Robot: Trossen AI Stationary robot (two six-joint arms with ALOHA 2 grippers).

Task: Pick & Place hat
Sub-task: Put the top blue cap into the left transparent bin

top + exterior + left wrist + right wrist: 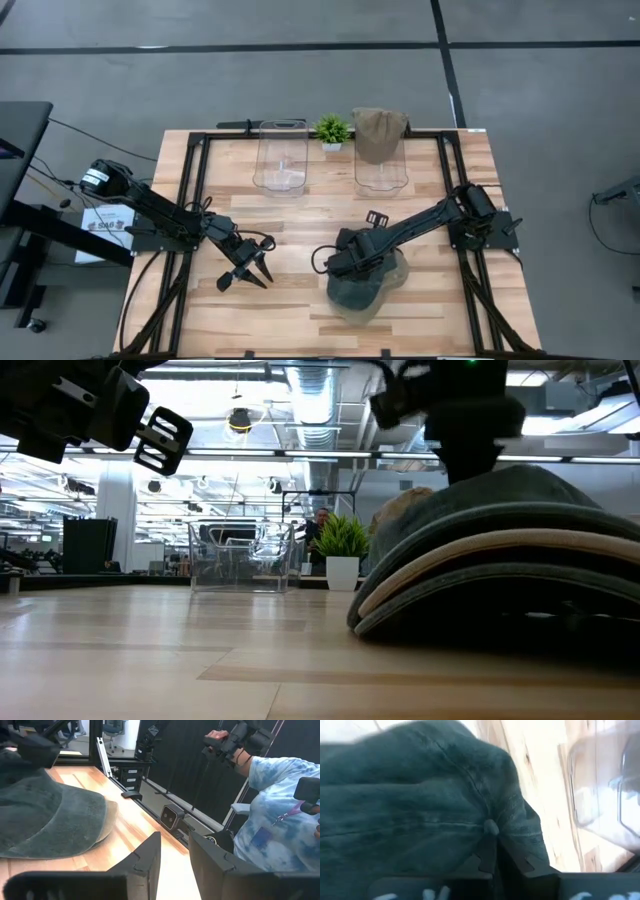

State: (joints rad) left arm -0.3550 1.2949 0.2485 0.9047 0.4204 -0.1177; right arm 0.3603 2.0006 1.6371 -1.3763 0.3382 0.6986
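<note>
Jaws of the right gripper (pixel 492 847) are pinched together on the crown fabric of the grey hat (pixel 420 805), just by its top button. In the high view that gripper (pixel 352 262) sits at lower centre of the frame, pressed onto the hat (pixel 365 290), which lies on the table (pixel 300 220) atop a stack; the low view shows a tan hat (pixel 480 560) layered beneath it. The left gripper (pixel 248 268) waits at lower left, jaws spread and holding nothing.

At upper centre stand two clear bins: the left bin (pixel 281 155) looks empty, the right bin (pixel 380 165) carries a brown hat (pixel 378 130), with a small plant (pixel 331 130) between them.

This looks like the grasp step. Next the jaws would open and close again, before a straight lift that peels only the top hat free, then a carry toward a bin.
</note>
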